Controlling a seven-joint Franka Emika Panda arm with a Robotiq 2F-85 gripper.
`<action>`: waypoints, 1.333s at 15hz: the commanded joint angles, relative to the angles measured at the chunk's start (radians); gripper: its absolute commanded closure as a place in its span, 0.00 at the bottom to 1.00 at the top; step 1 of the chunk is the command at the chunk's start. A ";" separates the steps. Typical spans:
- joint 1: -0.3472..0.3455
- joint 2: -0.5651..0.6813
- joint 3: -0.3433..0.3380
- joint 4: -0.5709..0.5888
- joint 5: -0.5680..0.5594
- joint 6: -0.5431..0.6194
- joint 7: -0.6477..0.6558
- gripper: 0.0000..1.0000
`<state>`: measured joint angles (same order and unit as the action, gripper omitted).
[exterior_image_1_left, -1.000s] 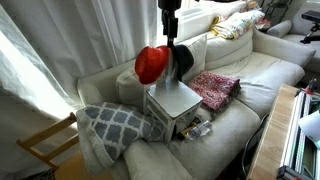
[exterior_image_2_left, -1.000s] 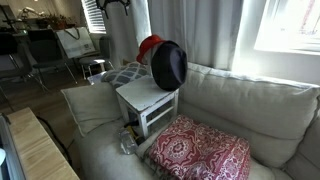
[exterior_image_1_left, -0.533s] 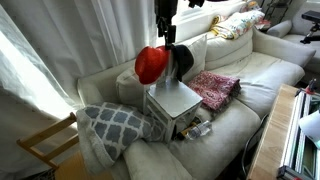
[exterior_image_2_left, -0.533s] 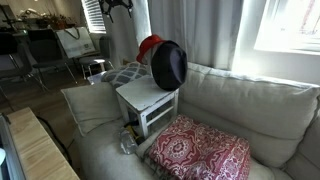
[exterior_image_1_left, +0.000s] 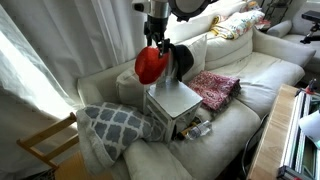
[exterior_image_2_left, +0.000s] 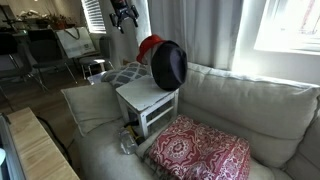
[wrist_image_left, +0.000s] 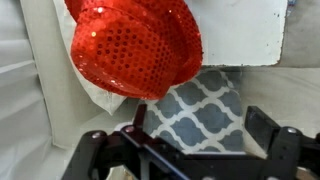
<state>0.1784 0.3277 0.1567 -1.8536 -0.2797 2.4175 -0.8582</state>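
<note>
Gripper: the gripper (wrist_image_left: 200, 128) fills the bottom edge of the wrist view. In both exterior views it hangs from above (exterior_image_1_left: 156, 41) (exterior_image_2_left: 124, 18), just over the red hat.
Fingers: the fingers (wrist_image_left: 138, 118) are spread wide with nothing between them. Only the pillow shows through the gap.
Red hat: the red hat (wrist_image_left: 135, 45) is sequined and lies just ahead of the fingertips in the wrist view, apart from them. It sits at the back edge of the table, against the couch back (exterior_image_1_left: 150, 65) (exterior_image_2_left: 148, 45).
Black hat: the black hat (exterior_image_1_left: 181, 60) (exterior_image_2_left: 168, 65) stands on edge, on a grey stand that parts it from the red hat.
Table: the table (exterior_image_1_left: 176, 99) (exterior_image_2_left: 145, 97) (wrist_image_left: 250, 30) is small and white and stands on the couch seat. It bears both hats, and its front part is bare.
Clutter: small clutter (exterior_image_1_left: 195, 127) lies under the table, a clear plastic bottle among it.
Pillow: the pillow (exterior_image_1_left: 115, 125) (exterior_image_2_left: 125, 73) (wrist_image_left: 205, 105) is grey with a white lattice. It lies over the couch's arm just beside the table.
Cushion: the cushion (exterior_image_1_left: 213, 88) (exterior_image_2_left: 200, 152) is red and patterned. It lies flat on the seat at the table's other side.
Couch: the couch (exterior_image_1_left: 262, 72) (exterior_image_2_left: 262, 112) is cream and carries all of the above.
Chair: a wooden chair (exterior_image_1_left: 45, 146) stands near the pillow end of the couch.
Curtain: a pale curtain (exterior_image_1_left: 40, 60) hangs behind the couch.
</note>
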 joint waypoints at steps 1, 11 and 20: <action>-0.022 0.098 0.008 0.088 -0.033 0.002 -0.094 0.00; -0.018 0.257 -0.015 0.255 -0.052 0.007 -0.105 0.00; 0.012 0.368 -0.029 0.382 -0.073 -0.063 -0.095 0.45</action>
<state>0.1723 0.6480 0.1407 -1.5358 -0.3267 2.3972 -0.9578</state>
